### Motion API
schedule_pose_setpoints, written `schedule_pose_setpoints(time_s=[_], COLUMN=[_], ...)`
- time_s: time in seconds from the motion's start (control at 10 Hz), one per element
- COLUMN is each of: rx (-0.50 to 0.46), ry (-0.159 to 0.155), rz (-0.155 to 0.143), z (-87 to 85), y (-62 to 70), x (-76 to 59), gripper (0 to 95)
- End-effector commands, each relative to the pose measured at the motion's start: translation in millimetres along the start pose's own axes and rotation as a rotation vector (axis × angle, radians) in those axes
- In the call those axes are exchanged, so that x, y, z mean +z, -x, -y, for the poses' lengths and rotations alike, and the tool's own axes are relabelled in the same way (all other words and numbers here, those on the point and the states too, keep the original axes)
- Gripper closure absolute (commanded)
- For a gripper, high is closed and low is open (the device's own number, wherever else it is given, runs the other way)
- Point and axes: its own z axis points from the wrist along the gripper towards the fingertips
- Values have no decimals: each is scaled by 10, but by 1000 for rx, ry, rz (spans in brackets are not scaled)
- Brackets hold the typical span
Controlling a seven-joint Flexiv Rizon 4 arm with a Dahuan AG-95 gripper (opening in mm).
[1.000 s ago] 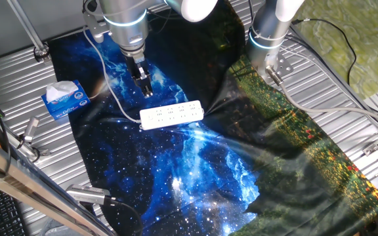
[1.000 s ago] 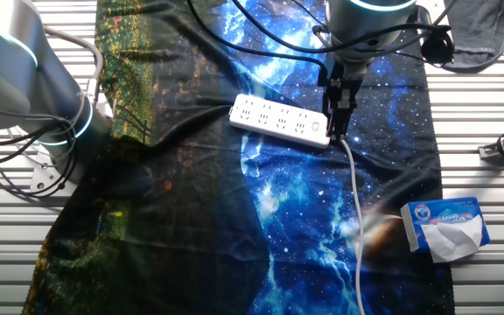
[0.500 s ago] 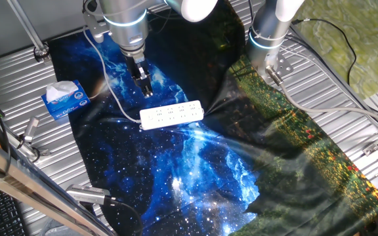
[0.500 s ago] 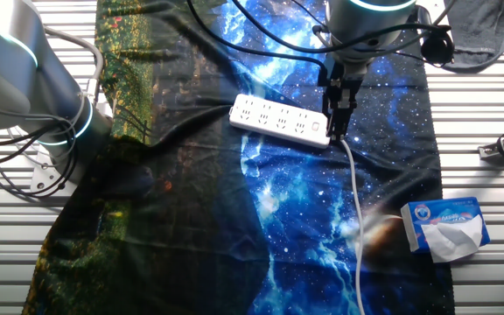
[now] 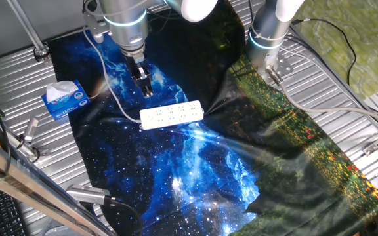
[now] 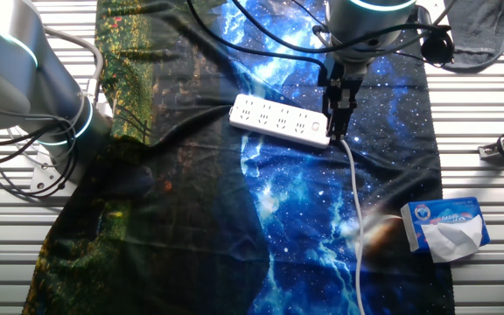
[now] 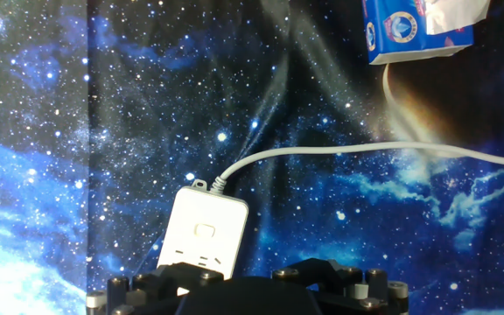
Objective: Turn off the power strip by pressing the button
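Nothing has shifted over the last 1 second: the end effector (image 6: pixel 338 122) still hovers at the cord end of the power strip (image 6: pixel 280 121) on the cloth-covered desk (image 6: pixel 488 188), its opening indiscernible, button (image 7: pixel 205 230) seemingly unpressed.

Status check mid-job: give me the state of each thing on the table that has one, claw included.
power strip: flat on the cloth, sockets up, nothing plugged in; button not touched.
cord: attached at the strip's button end, lying loose across the cloth.
claw: above the cord end of the strip, off the button; open or shut not visible.
tissue box: open, a tissue sticking out.
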Motion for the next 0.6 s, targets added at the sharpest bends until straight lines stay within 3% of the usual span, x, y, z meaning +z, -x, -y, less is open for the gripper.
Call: schedule_pose_setpoints(time_s=[0.1, 0.6], rx=[-387, -389], ry=[11, 6], rz=[4, -8], z=[0, -8], y=[-1, -5], x=[0, -35], gripper=[950, 950])
